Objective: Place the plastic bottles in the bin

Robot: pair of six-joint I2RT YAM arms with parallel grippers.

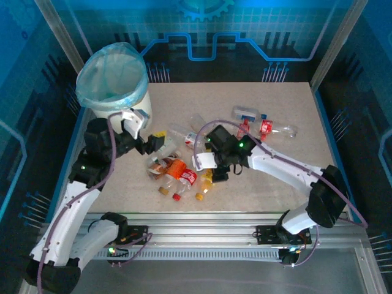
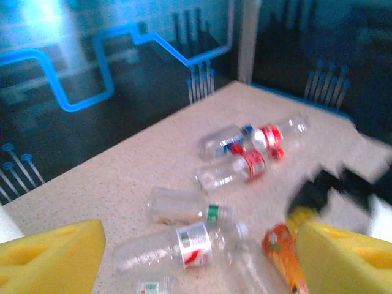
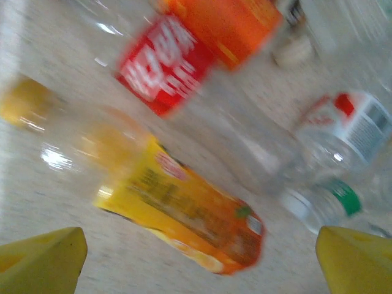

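The bin (image 1: pixel 113 76), a white bucket with a light-blue liner, stands at the table's back left. Several plastic bottles (image 1: pixel 177 173) lie heaped mid-table, and more rest farther right (image 1: pixel 264 127). My left gripper (image 1: pixel 151 144) hovers open between bin and heap. From its wrist, the left gripper (image 2: pixel 196 263) looks onto a clear bottle with a white-and-red label (image 2: pixel 184 245) and a green-labelled one (image 2: pixel 184 208). My right gripper (image 1: pixel 215 171) is open over the heap's right side. Its pads (image 3: pixel 43 263) flank a yellow-orange labelled bottle (image 3: pixel 177 214) lying on the table below the right gripper (image 3: pixel 199 263).
Red-labelled (image 3: pixel 165 67) and orange-labelled (image 3: pixel 226 24) bottles lie just beyond the yellow one, a white-capped green-labelled bottle (image 3: pixel 343 141) to its right. Two red-labelled bottles (image 2: pixel 245 165) lie farther off. Blue enclosure walls (image 1: pixel 343 141) ring the speckled table (image 1: pixel 275 196).
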